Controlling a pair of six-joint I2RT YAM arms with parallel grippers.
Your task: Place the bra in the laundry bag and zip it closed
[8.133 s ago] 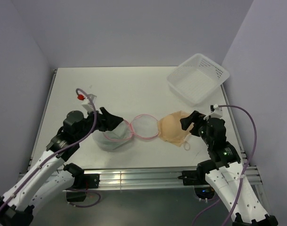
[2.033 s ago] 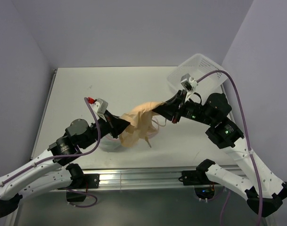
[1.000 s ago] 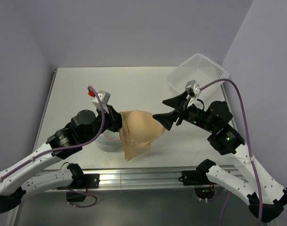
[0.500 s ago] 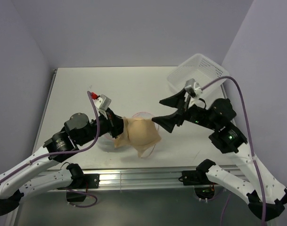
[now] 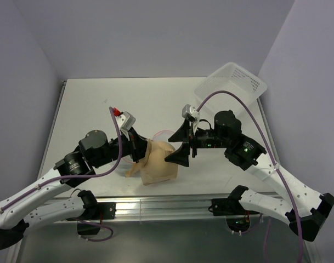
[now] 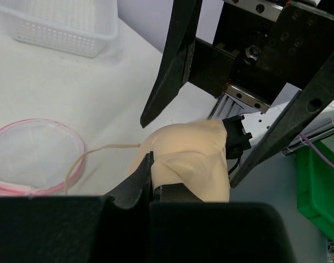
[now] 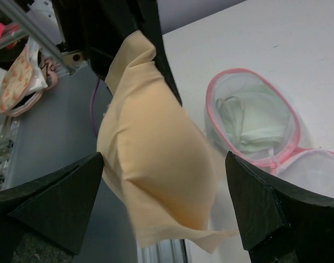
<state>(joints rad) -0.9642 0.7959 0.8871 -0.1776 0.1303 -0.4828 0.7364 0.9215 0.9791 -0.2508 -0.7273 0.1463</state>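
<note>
We see the left end effector [image 6: 150, 183] pinched tight on one edge of the beige bra [image 6: 191, 156], which hangs from it over the near edge of the counter [image 5: 101, 104]. The right end effector [image 5: 177, 144] is spread wide and grips nothing, a finger on either side of the bra. The laundry bag [image 6: 35, 150] lies unzipped on the counter just beside, with the bra outside it.

Bright even light, soft shadows
</note>
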